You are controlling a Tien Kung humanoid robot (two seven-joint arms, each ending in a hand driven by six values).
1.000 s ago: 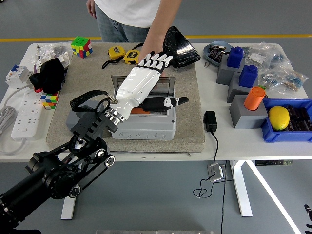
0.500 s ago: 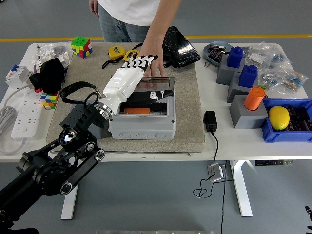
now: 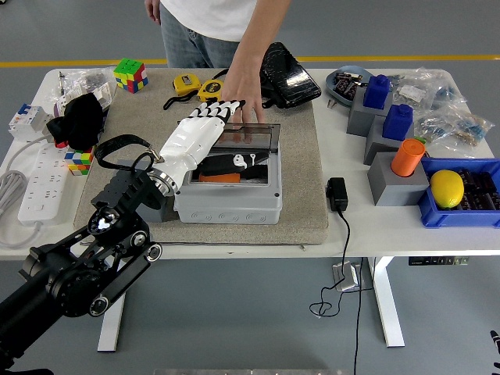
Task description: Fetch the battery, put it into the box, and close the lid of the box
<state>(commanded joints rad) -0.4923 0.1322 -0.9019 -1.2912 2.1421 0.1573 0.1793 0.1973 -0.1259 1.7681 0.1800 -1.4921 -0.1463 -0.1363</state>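
Grey box (image 3: 228,203) sitting on the tan mat (image 3: 301,176) near the table's (image 3: 367,223) front edge, with bare mat on its right up to the black adapter (image 3: 337,194) and cable dropping over the edge. Clear lid (image 3: 248,141) standing raised at the box's rear edge, not flat shut; orange battery (image 3: 219,177) inside, against the left half, partly under the thumb. Left hand (image 3: 194,137) stretched over the box's left side, white back up, fingers (image 3: 212,111) long and flat, holding nothing, tips past the box's rear edge. Person's hand (image 3: 244,100) pressing down behind the lid, just beside those fingertips. Right hand out of sight.

Little free room behind the box: two yellow tape measures (image 3: 199,86) and one black pouch (image 3: 286,74) crowding the mat's far edge. Left of the mat: one white power strip (image 3: 39,183), two colour cubes (image 3: 130,74) (one far, one near the strip), one black cloth bundle (image 3: 76,119). Right side: three grey blocks (image 3: 394,181), two blue caps (image 3: 387,105), one orange cylinder (image 3: 408,157), one blue bin (image 3: 467,205) holding one yellow lemon-like ball (image 3: 447,188), right at the table's right edge. Open strip of white table only along the front right.
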